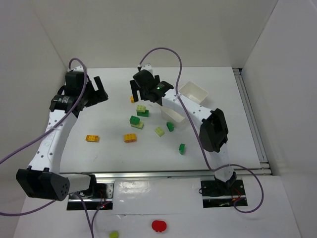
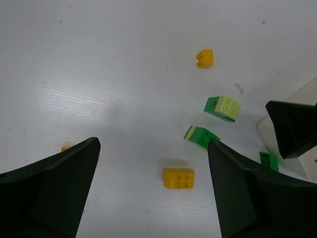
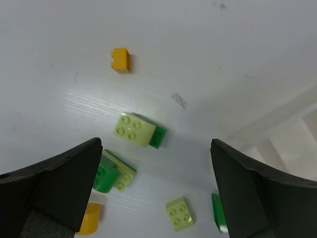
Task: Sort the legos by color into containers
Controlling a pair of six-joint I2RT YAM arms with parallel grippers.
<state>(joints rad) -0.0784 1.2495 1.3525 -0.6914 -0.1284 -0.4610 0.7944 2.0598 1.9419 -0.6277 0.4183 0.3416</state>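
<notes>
Bright, even, diffuse light fills the white enclosure. From above, the counter [image 1: 114, 158] comes out nearly pure white, with no hard glare. Shadows are faint and soft. In the left wrist view a broad grey smudge lies across the counter's left middle, and the yellow lego [image 2: 179, 178] has a dim blur of shade just beside it. The jaws in both wrist views are near-black, with most of their detail lost, and soft at the near edge. The legos and the counter's fine streaks look sharp there, while the overhead view shows them smaller and softer.
</notes>
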